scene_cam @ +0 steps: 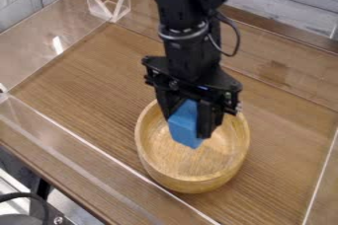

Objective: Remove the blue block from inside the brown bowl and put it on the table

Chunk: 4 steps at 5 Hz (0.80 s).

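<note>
My gripper [189, 128] points straight down over the brown bowl [193, 178] and is shut on the blue block [187, 126]. The block hangs upright between the two black fingers, its lower end just above the bowl's inside and clear of the wood. The round light-brown bowl sits on the table [93, 81] near the front edge, with nothing else inside it. The black arm rises from the gripper toward the top of the view.
Clear acrylic walls [40, 32] line the left and front edges of the wood-grain tabletop. A small clear stand [110, 5] sits at the back left. Bare tabletop lies left of and behind the bowl.
</note>
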### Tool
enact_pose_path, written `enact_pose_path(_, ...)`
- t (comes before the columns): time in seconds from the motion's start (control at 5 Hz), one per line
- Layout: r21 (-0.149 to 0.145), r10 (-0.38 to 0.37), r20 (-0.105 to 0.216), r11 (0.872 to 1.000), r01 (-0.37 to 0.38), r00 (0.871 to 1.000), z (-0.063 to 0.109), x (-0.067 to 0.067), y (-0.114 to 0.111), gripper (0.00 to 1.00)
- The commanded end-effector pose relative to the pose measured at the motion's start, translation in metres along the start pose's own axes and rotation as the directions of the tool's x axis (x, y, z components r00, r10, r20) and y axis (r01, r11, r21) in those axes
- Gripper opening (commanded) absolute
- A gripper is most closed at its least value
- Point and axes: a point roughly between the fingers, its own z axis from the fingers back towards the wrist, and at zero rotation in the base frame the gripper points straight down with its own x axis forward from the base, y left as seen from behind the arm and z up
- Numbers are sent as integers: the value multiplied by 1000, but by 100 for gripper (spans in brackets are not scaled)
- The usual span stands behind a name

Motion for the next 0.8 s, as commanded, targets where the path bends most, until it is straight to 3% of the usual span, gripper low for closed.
enact_pose_path(0.0, -5, -9, 56, 1000, 9, 998, 15, 3, 4, 0)
enact_pose_path(0.6, -9, 0, 65, 1000, 1, 998, 23, -4, 12, 0)
